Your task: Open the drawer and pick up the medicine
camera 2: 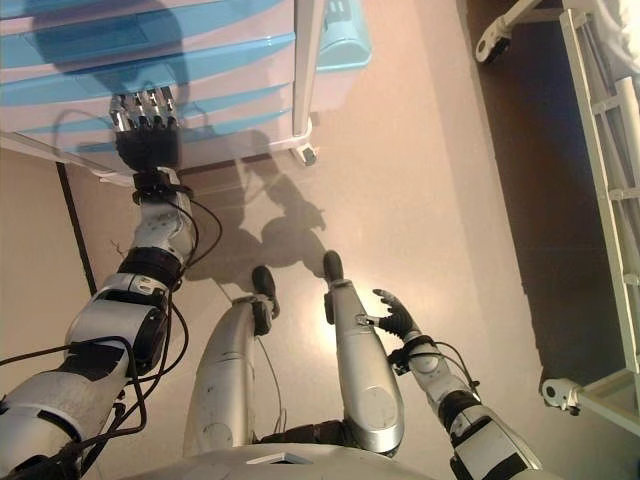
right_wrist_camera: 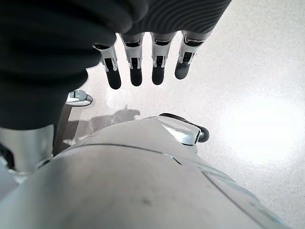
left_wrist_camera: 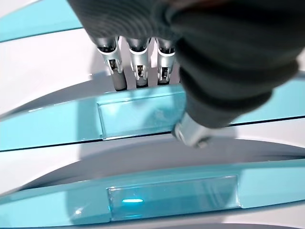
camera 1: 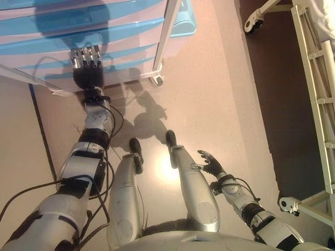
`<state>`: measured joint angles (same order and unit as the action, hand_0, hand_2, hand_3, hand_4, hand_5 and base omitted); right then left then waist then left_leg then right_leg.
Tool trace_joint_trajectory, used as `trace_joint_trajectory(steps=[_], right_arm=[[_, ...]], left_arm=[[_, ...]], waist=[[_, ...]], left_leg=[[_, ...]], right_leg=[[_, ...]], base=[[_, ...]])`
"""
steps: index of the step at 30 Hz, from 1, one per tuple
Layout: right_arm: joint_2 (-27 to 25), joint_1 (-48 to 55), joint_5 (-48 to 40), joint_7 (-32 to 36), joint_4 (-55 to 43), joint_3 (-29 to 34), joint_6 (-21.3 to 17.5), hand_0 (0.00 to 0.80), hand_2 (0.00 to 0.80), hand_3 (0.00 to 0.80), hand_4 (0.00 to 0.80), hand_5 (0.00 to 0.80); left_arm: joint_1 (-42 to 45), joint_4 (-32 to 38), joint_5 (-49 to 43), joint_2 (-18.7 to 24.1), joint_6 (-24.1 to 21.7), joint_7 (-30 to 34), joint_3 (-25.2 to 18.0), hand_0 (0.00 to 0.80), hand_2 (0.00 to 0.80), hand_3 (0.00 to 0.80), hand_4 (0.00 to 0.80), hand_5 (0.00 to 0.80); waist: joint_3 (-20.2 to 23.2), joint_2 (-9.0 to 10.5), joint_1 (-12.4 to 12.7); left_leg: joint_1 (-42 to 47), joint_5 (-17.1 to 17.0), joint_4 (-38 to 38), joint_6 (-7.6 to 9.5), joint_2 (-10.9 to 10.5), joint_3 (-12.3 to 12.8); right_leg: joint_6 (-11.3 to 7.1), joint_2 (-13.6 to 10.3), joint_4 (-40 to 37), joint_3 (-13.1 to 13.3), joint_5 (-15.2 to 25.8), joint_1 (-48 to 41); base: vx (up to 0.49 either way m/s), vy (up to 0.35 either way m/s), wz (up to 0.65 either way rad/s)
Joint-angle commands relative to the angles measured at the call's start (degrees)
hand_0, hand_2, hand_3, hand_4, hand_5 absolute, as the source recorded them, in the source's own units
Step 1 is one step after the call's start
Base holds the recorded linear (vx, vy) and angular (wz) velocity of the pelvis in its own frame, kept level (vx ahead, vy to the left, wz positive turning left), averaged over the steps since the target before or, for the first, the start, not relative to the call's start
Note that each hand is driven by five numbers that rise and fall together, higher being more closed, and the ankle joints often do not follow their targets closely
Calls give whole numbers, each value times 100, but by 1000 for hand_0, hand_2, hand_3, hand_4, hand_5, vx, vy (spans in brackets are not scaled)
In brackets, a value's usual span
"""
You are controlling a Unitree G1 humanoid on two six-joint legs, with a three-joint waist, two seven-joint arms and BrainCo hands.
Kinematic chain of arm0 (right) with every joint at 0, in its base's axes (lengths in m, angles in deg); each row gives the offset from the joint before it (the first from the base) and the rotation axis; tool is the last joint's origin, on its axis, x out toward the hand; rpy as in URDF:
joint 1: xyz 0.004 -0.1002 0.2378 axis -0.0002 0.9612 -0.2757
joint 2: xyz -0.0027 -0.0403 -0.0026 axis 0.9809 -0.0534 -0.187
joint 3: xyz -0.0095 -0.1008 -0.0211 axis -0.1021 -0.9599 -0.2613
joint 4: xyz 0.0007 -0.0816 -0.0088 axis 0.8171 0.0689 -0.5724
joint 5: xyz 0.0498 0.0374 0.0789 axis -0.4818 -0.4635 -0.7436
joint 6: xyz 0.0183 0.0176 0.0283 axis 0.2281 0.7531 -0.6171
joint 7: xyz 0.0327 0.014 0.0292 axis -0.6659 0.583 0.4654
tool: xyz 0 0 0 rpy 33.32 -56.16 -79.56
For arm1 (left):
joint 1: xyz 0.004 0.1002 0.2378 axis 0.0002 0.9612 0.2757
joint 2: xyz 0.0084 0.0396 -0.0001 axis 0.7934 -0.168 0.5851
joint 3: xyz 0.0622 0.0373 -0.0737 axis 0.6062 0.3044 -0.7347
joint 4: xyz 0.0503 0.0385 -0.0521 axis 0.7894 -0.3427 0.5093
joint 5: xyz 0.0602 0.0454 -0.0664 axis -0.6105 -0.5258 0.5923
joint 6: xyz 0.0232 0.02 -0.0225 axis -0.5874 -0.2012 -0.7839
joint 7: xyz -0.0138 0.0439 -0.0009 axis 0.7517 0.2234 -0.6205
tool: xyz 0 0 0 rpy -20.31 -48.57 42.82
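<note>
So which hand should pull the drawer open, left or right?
Left. The left hand is already at the drawer front, fingers reaching its turquoise handle. The right hand hangs open beside the thigh, away from the cabinet.

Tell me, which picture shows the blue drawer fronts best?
The left wrist view: two drawer fronts fill it from close up, the left robot hand reaching to the upper one. Both eye views show them small, from above. The right wrist view shows none.

Head eyes look down; left wrist close on drawers (left_wrist_camera: 143,119).
</note>
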<state>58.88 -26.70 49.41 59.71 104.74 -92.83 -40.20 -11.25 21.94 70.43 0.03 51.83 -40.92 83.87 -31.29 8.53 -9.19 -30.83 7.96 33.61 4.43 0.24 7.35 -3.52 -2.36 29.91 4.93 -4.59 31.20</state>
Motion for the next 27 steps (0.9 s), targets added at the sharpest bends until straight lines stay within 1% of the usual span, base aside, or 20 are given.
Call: trace_joint_trajectory(steps=[1, 3, 4, 6, 7, 9, 11, 13, 14, 17, 18, 19, 20, 21, 22, 24, 25, 26, 27], right_arm=[[-365, 523, 157, 46, -169, -149, 71, 0, 0, 0, 0, 0], [-396, 523, 203, 80, -223, -119, 126, 0, 0, 0, 0, 0], [-412, 520, 245, 89, -240, -91, 154, 0, 0, 0, 0, 0], [-439, 521, 320, 103, -225, -61, 149, 0, 0, 0, 0, 0], [-456, 530, 410, 97, -230, -12, 182, 0, 0, 0, 0, 0], [-471, 550, 525, 90, -267, 47, 219, 0, 0, 0, 0, 0], [-452, 573, 569, 60, -282, 113, 245, 0, 0, 0, 0, 0], [-418, 624, 630, 55, -289, 240, 248, 0, 0, 0, 0, 0], [-404, 651, 693, 58, -305, 309, 259, 0, 0, 0, 0, 0], [-346, 784, 837, -24, -332, 570, 312, 0, 0, 0, 0, 0], [-343, 832, 876, -26, -359, 726, 400, 0, 0, 0, 0, 0], [-359, 851, 886, -19, -360, 837, 455, 0, 0, 0, 0, 0], [-398, 873, 907, 7, -355, 967, 523, 0, 0, 0, 0, 0], [-443, 894, 937, 23, -359, 1093, 604, 0, 0, 0, 0, 0], [-482, 902, 963, 32, -361, 1163, 659, 0, 0, 0, 0, 0], [-586, 886, 930, 37, -220, 1380, 735, 0, 0, 0, 0, 0], [-621, 854, 908, 48, -122, 1448, 747, 0, 0, 0, 0, 0], [-654, 802, 914, 74, 30, 1548, 726, 0, 0, 0, 0, 0], [-658, 739, 904, 64, 154, 1604, 747, 0, 0, 0, 0, 0]], left_arm=[[-1482, 3175, -1580, 531, -147, 2588, 635, 800, 800, 800, 800, 800], [-1339, 3596, -1868, 547, -98, 2444, 718, 800, 800, 800, 800, 800], [-1207, 3869, -2017, 554, -5, 2420, 736, 800, 800, 800, 800, 800], [-999, 4112, -2153, 555, 56, 2379, 744, 800, 800, 800, 800, 800], [-662, 4377, -2109, 544, 189, 2478, 688, 800, 800, 800, 800, 800], [-163, 4686, -1976, 475, 335, 2629, 535, 800, 800, 800, 800, 800], [385, 4887, -1848, 330, 473, 2739, 336, 800, 800, 800, 800, 800], [1162, 5035, -1698, 93, 752, 2866, 83, 800, 800, 800, 800, 800], [1510, 5080, -1651, -18, 823, 2849, -19, 800, 800, 800, 800, 800], [2810, 4987, -1605, -504, 1290, 2752, -371, 800, 800, 800, 800, 800], [3414, 4708, -1477, -667, 1695, 2950, -558, 800, 800, 800, 800, 800], [3777, 4431, -1495, -756, 1942, 3031, -697, 800, 800, 800, 800, 800], [4168, 3981, -1621, -832, 2137, 3126, -855, 800, 800, 800, 800, 800], [4550, 3381, -1640, -847, 2431, 3285, -989, 800, 800, 800, 800, 800], [4759, 3002, -1754, -841, 2467, 3210, -1068, 800, 800, 800, 800, 800], [5348, 1770, -1856, -796, 2807, 3231, -1338, 800, 800, 800, 800, 800], [5536, 1296, -1769, -781, 2951, 3228, -1456, 800, 800, 800, 800, 800], [5747, 852, -1629, -739, 3122, 2921, -1594, 800, 800, 800, 800, 800], [5906, 544, -1775, -730, 3107, 2401, -1717, 800, 800, 800, 800, 800]], waist=[[226, -137, 215], [241, -171, 248], [260, -213, 283], [285, -266, 325], [334, -342, 398], [412, -417, 517], [483, -476, 641], [607, -521, 819], [652, -538, 889], [787, -607, 1171], [824, -645, 1316], [873, -677, 1412], [913, -709, 1526], [949, -737, 1636], [963, -756, 1696], [1012, -821, 1879], [1031, -847, 1942], [1046, -872, 2015], [1086, -889, 2076]], left_leg=[[559, 636, -209, -1, -306, -253], [726, 557, -413, -26, -334, -304], [837, 493, -558, -44, -358, -339], [962, 398, -729, -71, -386, -395], [1106, 315, -906, -110, -414, -463], [1271, 155, -1175, -161, -440, -558], [1439, 43, -1378, -217, -446, -678], [1603, -90, -1590, -307, -425, -854], [1683, -137, -1676, -345, -409, -922], [1952, -309, -1958, -464, -337, -1167], [2113, -352, -2077, -510, -312, -1260], [2165, -428, -2160, -547, -293, -1321], [2238, -472, -2220, -583, -279, -1382], [2325, -516, -2290, -612, -263, -1436], [2375, -547, -2331, -635, -253, -1463], [2481, -646, -2444, -675, -240, -1506], [2523, -686, -2494, -679, -245, -1526], [2570, -711, -2522, -690, -258, -1555], [2585, -739, -2543, -704, -271, -1583]], right_leg=[[303, 254, -548, -147, 117, -490], [304, 239, -660, -137, 114, -630], [309, 222, -725, -143, 101, -723], [322, 194, -779, -167, 82, -832], [336, 162, -816, -207, 33, -956], [370, 125, -877, -285, -13, -1117], [396, 88, -886, -411, -105, -1303], [432, 76, -967, -588, -179, -1549], [439, 66, -1017, -673, -204, -1669], [444, 15, -1205, -985, -270, -2085], [451, -12, -1288, -1154, -320, -2319], [459, -23, -1380, -1267, -301, -2435], [463, -38, -1463, -1394, -310, -2584], [463, -51, -1554, -1529, -314, -2737], [464, -58, -1603, -1611, -316, -2824], [456, -91, -1736, -1839, -291, -3023], [454, -97, -1783, -1917, -283, -3096], [449, -99, -1824, -1976, -284, -3174], [444, -95, -1870, -2015, -277, -3223]], base=[[7, -33, 9], [2, -14, 13], [-11, 2, 18], [-28, 10, 17], [-39, 13, 13], [-56, -17, 18], [-51, -79, 25], [-37, -134, 31], [-34, -158, 34], [-27, -175, 40], [-9, -178, 46], [10, -181, 50], [12, -161, 58], [0, -149, 65], [-21, -130, 68], [-40, -92, 61], [-42, -74, 60], [-33, -76, 48], [-23, -62, 33]])
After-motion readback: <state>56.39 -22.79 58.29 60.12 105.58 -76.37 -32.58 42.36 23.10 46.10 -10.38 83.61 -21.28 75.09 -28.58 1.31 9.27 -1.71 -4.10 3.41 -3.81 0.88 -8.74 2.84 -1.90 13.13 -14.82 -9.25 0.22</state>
